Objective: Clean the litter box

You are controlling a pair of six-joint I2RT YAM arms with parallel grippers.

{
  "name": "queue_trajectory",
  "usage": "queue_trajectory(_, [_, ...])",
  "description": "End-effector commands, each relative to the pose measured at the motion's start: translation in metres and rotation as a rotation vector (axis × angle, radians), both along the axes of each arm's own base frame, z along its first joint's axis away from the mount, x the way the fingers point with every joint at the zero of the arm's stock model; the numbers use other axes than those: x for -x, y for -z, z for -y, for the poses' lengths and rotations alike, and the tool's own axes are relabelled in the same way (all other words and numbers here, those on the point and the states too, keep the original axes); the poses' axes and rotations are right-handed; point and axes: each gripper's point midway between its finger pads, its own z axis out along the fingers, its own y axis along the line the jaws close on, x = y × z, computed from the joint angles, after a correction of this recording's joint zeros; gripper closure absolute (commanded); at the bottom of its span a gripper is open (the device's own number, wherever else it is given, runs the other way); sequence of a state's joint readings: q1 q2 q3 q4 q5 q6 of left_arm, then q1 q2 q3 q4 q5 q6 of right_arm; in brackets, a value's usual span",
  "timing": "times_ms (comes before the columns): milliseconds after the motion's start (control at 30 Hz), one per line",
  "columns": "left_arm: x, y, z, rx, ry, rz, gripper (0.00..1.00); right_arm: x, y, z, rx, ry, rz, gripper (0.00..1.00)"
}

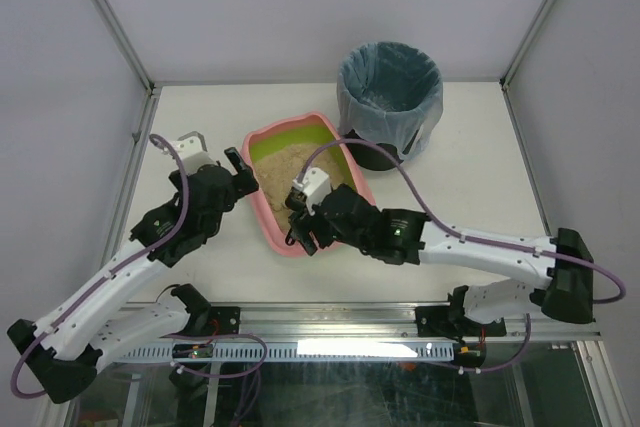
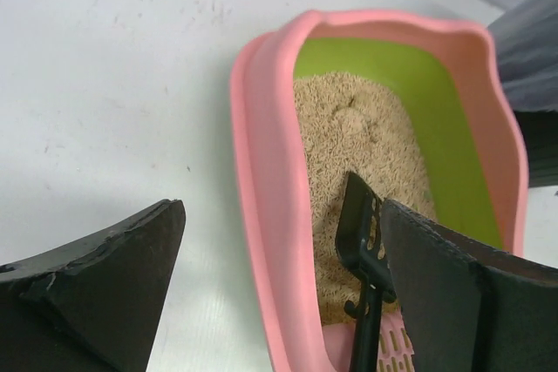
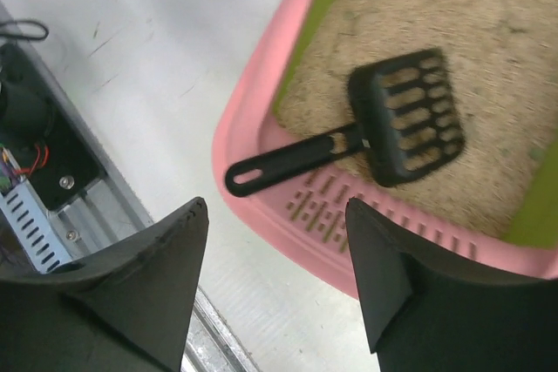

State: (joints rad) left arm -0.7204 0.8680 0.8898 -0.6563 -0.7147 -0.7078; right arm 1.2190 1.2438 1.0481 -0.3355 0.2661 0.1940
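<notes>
The pink litter box (image 1: 292,127) with its lime-green inner wall and beige litter lies mid-table. A small black slotted scoop (image 3: 403,118) lies loose in it, head on the litter and handle across the slotted pink ledge (image 3: 349,206). My left gripper (image 2: 281,208) is open wide, one finger outside the box's left rim (image 2: 270,172) and the other above that rim. My right gripper (image 3: 275,206) is open above the box's near end, short of the scoop handle, with nothing between its fingers. From above, the left gripper (image 1: 243,175) and right gripper (image 1: 300,228) flank the box's near half.
A round black bin lined with a blue bag (image 1: 390,87) stands just to the right of the box's far right corner. The metal rail and arm bases (image 1: 330,332) run along the table's near edge. Frame posts stand at the back corners.
</notes>
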Motion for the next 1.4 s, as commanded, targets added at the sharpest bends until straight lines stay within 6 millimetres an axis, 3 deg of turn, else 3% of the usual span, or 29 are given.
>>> queue_trajectory(0, [0.009,-0.039,-0.029,0.052,-0.102,0.122,0.01,0.019,-0.008,-0.056,-0.074,-0.185,0.094,0.32])
queue_trajectory(100, [0.018,-0.050,-0.040,0.080,-0.117,0.162,0.01,0.019,0.012,-0.068,0.029,-0.220,0.115,0.33])
queue_trajectory(233, [0.024,-0.048,-0.045,0.097,-0.126,0.166,0.01,0.020,0.033,-0.077,0.125,-0.272,0.150,0.34])
queue_trajectory(567, [0.021,-0.038,-0.040,0.087,-0.123,0.127,0.01,0.009,0.051,-0.073,0.297,-0.256,0.216,0.53])
queue_trajectory(767, [0.021,-0.036,-0.038,0.084,-0.119,0.121,0.01,0.010,0.056,-0.067,0.358,-0.256,0.226,0.42])
queue_trajectory(900, [0.020,-0.036,-0.038,0.083,-0.121,0.119,0.01,0.016,0.060,-0.065,0.372,-0.280,0.212,0.41])
queue_trajectory(1167, [0.022,-0.038,-0.040,0.090,-0.122,0.128,0.01,0.009,0.059,-0.058,0.407,-0.224,0.248,0.61])
queue_trajectory(1367, [0.022,-0.039,-0.042,0.082,-0.127,0.134,0.01,0.001,0.041,-0.054,0.375,-0.161,0.284,0.77])
